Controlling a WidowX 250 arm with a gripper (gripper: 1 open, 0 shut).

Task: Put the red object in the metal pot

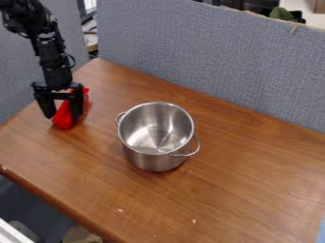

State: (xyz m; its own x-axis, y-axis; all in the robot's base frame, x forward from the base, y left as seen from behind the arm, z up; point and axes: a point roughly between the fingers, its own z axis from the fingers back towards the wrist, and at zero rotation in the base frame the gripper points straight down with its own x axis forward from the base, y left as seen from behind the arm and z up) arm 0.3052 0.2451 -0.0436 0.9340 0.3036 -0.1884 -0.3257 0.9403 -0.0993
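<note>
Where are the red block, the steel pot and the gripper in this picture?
red block (64,118), camera view, on its lower red face showing between the fingers.
steel pot (155,158), camera view, on its outer front wall.
gripper (63,106), camera view, midway between its open fingertips, around the block.

A brown wooden table (241,180) fills the foreground with a glossy top, a grey fabric partition (203,52) stands along its far edge, and some dark and green clutter (282,12) peeks over the top of that partition.
</note>
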